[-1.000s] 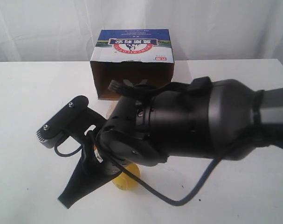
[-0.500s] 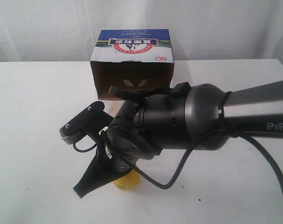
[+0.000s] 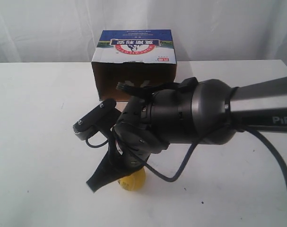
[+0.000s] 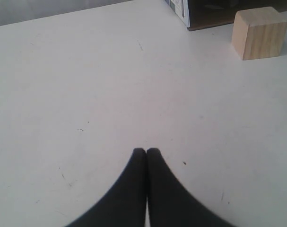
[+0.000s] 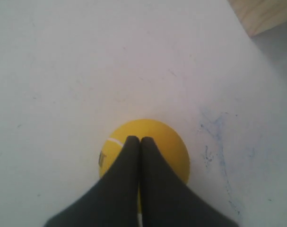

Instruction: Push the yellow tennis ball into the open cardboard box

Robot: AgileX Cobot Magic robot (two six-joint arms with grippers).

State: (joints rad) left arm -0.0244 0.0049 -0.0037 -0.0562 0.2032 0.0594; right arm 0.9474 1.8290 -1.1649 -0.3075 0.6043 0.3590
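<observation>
The yellow tennis ball (image 3: 133,180) lies on the white table near its front edge, partly under the right arm. My right gripper (image 3: 92,185) is shut and angled down beside the ball. In the right wrist view its closed tips (image 5: 139,140) lie across the yellow tennis ball (image 5: 169,142), with nothing held between them. The open cardboard box (image 3: 134,59) stands at the back with its dark opening facing the ball. My left gripper (image 4: 146,151) is shut and empty over bare table, with a corner of the box (image 4: 214,12) far ahead.
A pale wooden cube (image 4: 259,32) stands just in front of the box; its corner also shows in the right wrist view (image 5: 266,14). The bulky right arm (image 3: 195,118) hides the middle of the table (image 3: 39,118). White curtains hang behind.
The right arm has swung its shut gripper to the right and toward the box, and the ball has shifted slightly the same way.
</observation>
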